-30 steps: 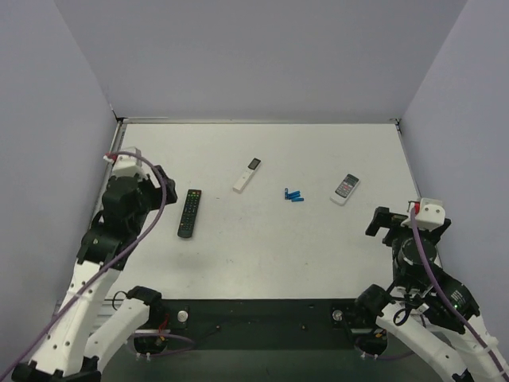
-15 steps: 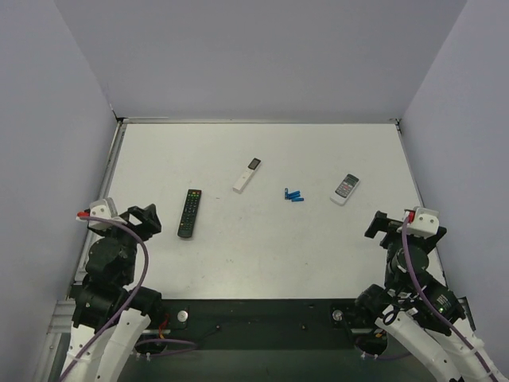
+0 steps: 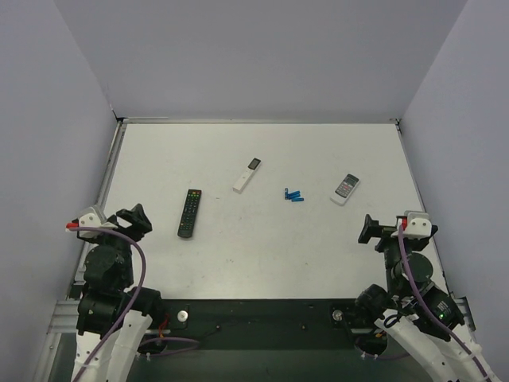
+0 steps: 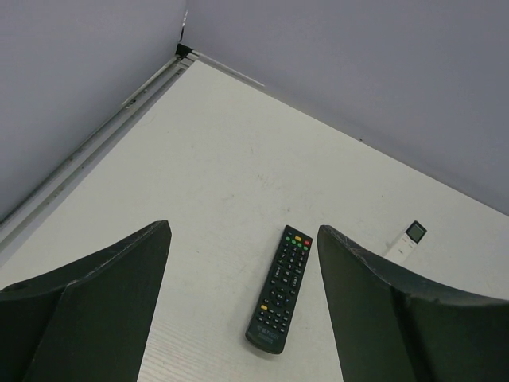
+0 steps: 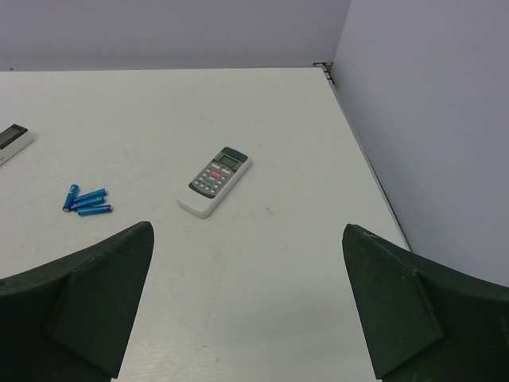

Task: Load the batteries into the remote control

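1. The long slim black plastic remote control (image 3: 189, 212) (image 4: 283, 288) lies flat, buttons up, on the left half of the white worktop (image 3: 262, 255), about midway between the near and far edges.
2. Its long axis runs nearly straight from the near edge to the far edge. The far end tips slightly toward the right edge, and the end with the coloured buttons points to the far edge.
3. The left end effector (image 3: 131, 221) (image 4: 242, 231) hangs near the left edge, apart from the remote control, its fingers spread wide and holding nothing.
4. The right end effector (image 3: 370, 231) (image 5: 246, 231) hangs near the right edge, also spread wide and empty.
5. A slim white stick remote with a dark end (image 3: 247, 174) (image 4: 407, 239) lies toward the far edge, near the middle.
6. Small blue cylindrical cells (image 3: 294, 195) (image 5: 86, 200) lie in a cluster right of centre.
7. A short white remote with a grey keypad (image 3: 345, 189) (image 5: 213, 181) lies beside them, toward the right edge.
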You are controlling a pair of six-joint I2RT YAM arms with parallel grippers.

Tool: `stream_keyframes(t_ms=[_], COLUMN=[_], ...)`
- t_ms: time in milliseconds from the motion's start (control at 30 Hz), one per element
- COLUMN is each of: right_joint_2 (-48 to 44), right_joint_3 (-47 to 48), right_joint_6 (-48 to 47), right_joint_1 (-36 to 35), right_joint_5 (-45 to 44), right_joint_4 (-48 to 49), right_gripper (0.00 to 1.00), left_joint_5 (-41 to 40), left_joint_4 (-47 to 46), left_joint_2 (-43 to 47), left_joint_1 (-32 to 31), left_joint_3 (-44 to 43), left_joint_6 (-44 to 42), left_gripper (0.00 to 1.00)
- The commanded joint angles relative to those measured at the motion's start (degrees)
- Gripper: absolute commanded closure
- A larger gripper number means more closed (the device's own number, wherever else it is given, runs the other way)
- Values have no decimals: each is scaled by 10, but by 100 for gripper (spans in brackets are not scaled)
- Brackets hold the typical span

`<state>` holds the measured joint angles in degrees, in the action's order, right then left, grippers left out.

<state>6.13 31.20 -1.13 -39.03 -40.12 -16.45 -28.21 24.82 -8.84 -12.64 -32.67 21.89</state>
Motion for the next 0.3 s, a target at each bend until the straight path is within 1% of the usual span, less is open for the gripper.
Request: stream_keyframes(t_ms=[0,267], right_joint_2=[-2,13], right_joint_3=[8,21], right_joint_6=[-5,4], right_joint_1=[3,4], right_joint_5=[4,27], right_joint_4=[19,6], right_gripper=[0,0], left_joint_5=[18,41], left_joint_4=[-42,-45], left_joint_2=[-3,-22], left_joint_1=[25,28], left_joint_3=[0,1], left_joint_6=[3,1], left_gripper=[15,15])
